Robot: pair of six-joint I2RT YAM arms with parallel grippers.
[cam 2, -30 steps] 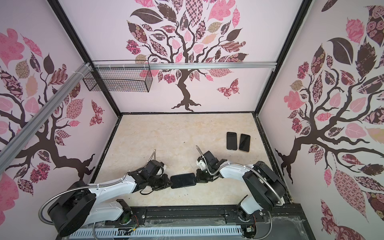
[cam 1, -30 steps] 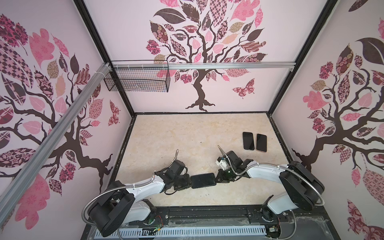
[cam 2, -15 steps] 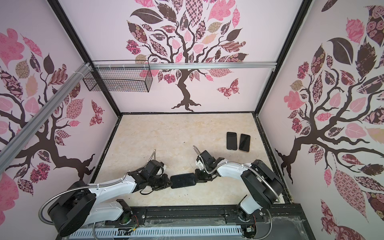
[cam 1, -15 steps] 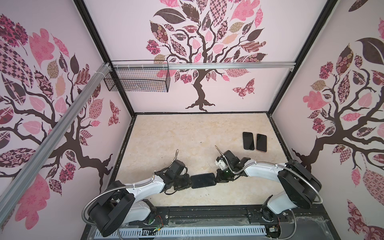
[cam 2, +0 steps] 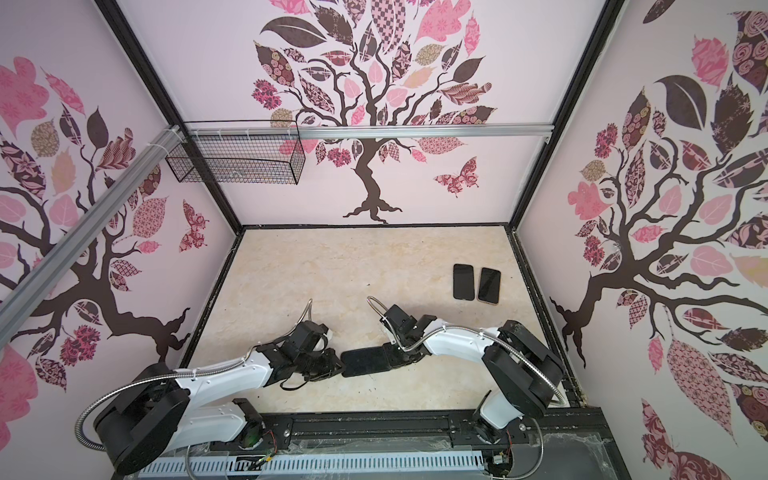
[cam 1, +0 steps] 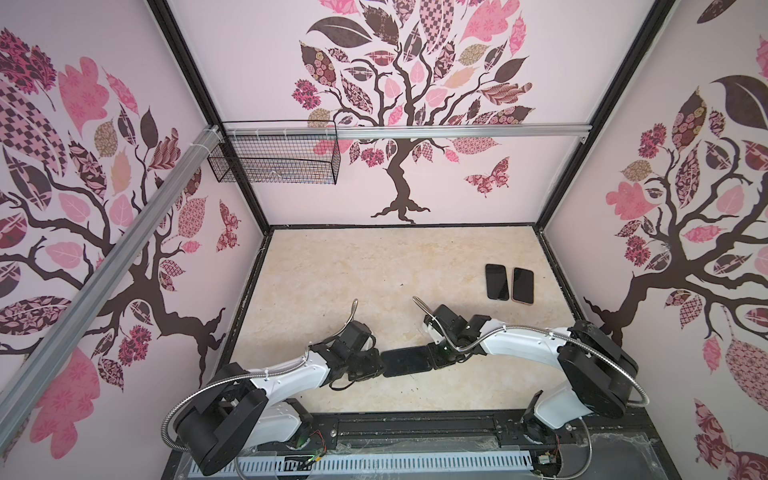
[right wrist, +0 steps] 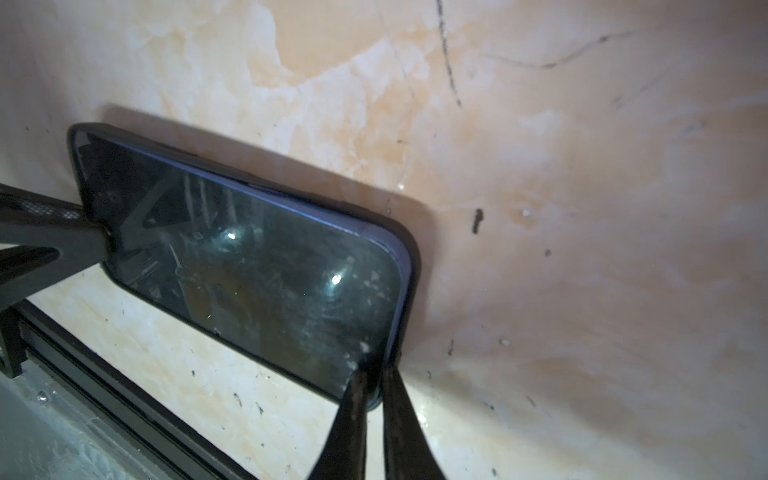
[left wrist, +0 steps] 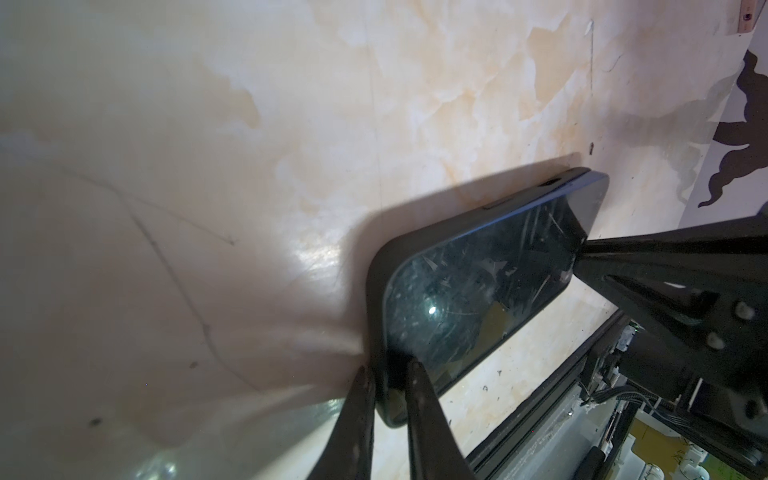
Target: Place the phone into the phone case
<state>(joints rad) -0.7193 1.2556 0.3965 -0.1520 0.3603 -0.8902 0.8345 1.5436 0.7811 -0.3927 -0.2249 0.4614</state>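
Right claw (right wrist: 375, 382) has edged in toward the left arm. It is almost shut at 1 corner of the phone (right wrist: 249, 266), tips on screen and rim; whether it pinches I cannot tell. Left claw (left wrist: 388, 376) clamps the opposite end of the case (left wrist: 374, 286), low on the counter (cam 1: 374, 270), phone partly seated. 1 long edge looks proud, so uneven pressing could pop it out.
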